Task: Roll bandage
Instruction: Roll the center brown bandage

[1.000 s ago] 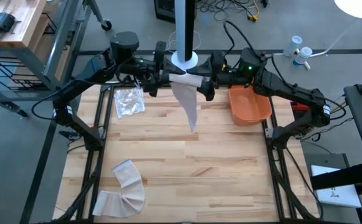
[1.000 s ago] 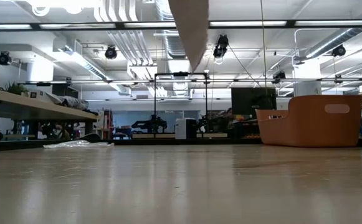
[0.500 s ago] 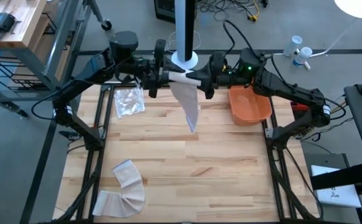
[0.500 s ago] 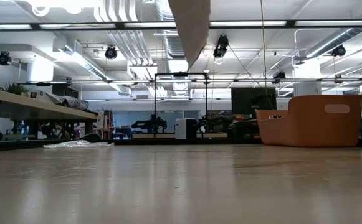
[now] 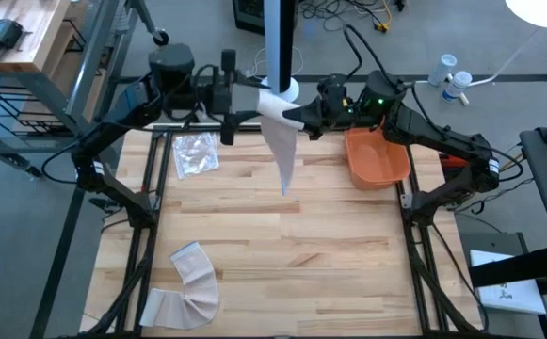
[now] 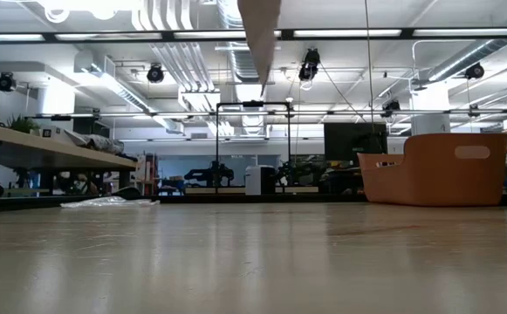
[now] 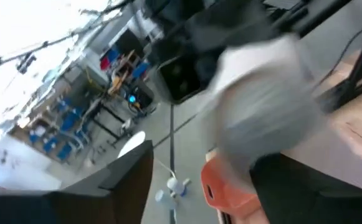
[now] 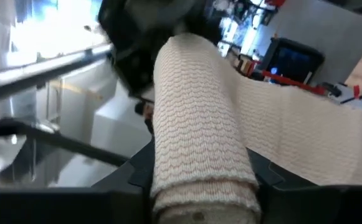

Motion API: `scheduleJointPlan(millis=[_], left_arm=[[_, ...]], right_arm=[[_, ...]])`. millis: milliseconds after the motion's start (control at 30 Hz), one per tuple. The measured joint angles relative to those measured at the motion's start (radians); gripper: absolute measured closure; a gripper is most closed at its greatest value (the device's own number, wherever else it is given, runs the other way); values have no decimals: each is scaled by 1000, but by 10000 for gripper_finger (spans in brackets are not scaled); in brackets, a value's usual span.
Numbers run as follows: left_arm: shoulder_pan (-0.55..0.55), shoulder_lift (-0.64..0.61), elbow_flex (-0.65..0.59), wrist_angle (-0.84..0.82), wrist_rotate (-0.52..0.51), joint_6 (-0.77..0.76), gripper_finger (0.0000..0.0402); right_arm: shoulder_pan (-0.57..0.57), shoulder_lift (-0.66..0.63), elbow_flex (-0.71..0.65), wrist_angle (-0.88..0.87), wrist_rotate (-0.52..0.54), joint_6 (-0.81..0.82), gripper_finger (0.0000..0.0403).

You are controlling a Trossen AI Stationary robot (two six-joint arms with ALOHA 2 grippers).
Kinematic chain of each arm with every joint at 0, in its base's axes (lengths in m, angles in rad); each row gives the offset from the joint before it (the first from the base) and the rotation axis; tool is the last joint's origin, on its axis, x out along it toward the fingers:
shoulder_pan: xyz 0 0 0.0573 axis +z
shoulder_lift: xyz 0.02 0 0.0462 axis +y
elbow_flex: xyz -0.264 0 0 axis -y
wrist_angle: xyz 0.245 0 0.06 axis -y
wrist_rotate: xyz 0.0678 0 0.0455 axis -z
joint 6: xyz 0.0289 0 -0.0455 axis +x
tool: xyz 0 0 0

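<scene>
A beige bandage is partly rolled. Its roll (image 5: 273, 102) is held high above the table's far middle, between my two grippers. Its loose tail (image 5: 284, 155) hangs down from the roll, clear of the table, and its lower end shows at the top of the low view (image 6: 260, 35). My left gripper (image 5: 245, 96) comes at the roll from the table's left. My right gripper (image 5: 299, 115) comes from the right. Only the right one is shut on the roll. My left gripper is opening and letting go of the roll's left end (image 7: 261, 118), coming level from the table's left, along the roll's length. Blur hides the exact place of contact. My right gripper pinches the roll's right part (image 8: 199, 162) between its two fingers, coming level from the table's right. The roll lies along the fingers, lifted clear. The tail (image 8: 305, 137) runs off one side of the roll and hangs slack.
An orange bin (image 5: 378, 158) stands at the far right of the table. A crinkled clear wrapper (image 5: 196, 151) lies at the far left. A second loose bandage (image 5: 190, 282) lies at the near left corner. A white post (image 5: 278, 42) rises behind the grippers.
My left gripper has turned about its own axis and drawn a little toward the far left. The roll has tilted with it, its left end now farther back. The hanging tail has swung slightly and its lower end sits a little higher.
</scene>
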Motion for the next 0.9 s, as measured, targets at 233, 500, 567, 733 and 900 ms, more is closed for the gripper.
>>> scheduleJointPlan(millis=[233, 500, 567, 733, 900], left_arm=[[20, 2, -41, -2, 27, -93, 131], [14, 2, -54, -5, 216, -196, 147], [14, 2, -58, -5, 219, -235, 162], [12, 2, -58, -14, 237, -311, 226], [4, 2, -58, -44, 235, -324, 352]], right_arm=[[7, 0, 0, -5, -45, -70, 271], [8, 0, 0, 1, -45, -114, 271], [7, 0, 0, 1, -35, -118, 268], [7, 2, 0, -1, 22, -136, 271], [8, 2, 0, -9, 69, -156, 275]])
